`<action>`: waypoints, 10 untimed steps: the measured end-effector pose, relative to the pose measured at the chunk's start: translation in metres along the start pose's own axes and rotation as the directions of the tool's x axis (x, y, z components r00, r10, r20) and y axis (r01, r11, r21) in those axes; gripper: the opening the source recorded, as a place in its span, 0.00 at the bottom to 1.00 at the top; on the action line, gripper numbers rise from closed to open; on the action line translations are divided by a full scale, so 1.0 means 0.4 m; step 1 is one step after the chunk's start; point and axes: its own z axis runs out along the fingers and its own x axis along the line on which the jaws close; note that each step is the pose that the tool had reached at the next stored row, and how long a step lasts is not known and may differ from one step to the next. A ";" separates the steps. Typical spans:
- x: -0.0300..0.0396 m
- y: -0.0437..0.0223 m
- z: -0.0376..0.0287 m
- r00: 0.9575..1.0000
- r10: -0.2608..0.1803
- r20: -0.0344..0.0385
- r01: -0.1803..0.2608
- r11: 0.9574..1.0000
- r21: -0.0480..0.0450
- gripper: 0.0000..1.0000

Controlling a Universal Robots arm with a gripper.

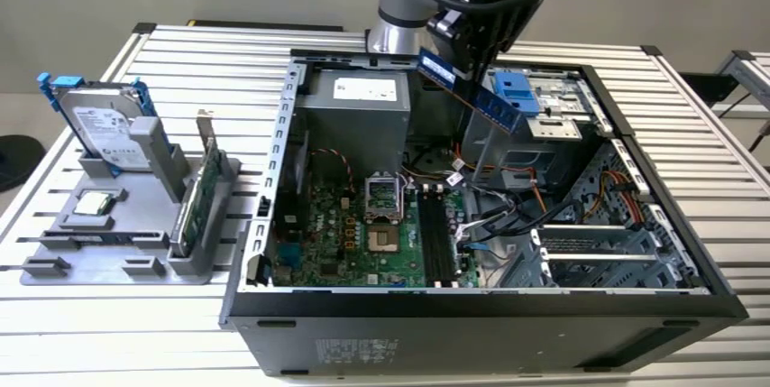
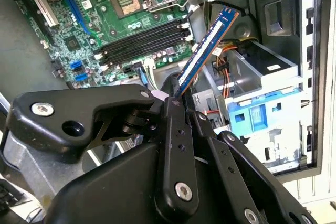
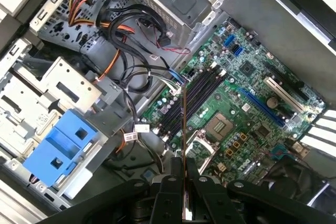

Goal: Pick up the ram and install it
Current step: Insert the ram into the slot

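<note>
We list the ram (image 2: 208, 50): thin flat blue-labelled stick, clamped in black gripper (image 2: 170, 93), long axis slanting above open metal case (image 1: 481, 315).

Open computer case (image 1: 481, 315) mid-frame; a hard drive (image 1: 103, 130) stands in a grey holder (image 1: 121, 241) at the exterior view's left.

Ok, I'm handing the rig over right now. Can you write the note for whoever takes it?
The gripper is shut on the ram, clamping it near its middle.
The ram hangs tilted in the air over the open computer case, clear of the motherboard.
Done: ram picked up.
Left: seating it; the memory slots are empty.
The hard drive and expansion card stand in the holder at the exterior view's left.
</note>
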 end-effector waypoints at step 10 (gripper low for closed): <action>0.000 0.000 0.000 0.999 0.049 0.000 -0.049 0.999 0.000 0.00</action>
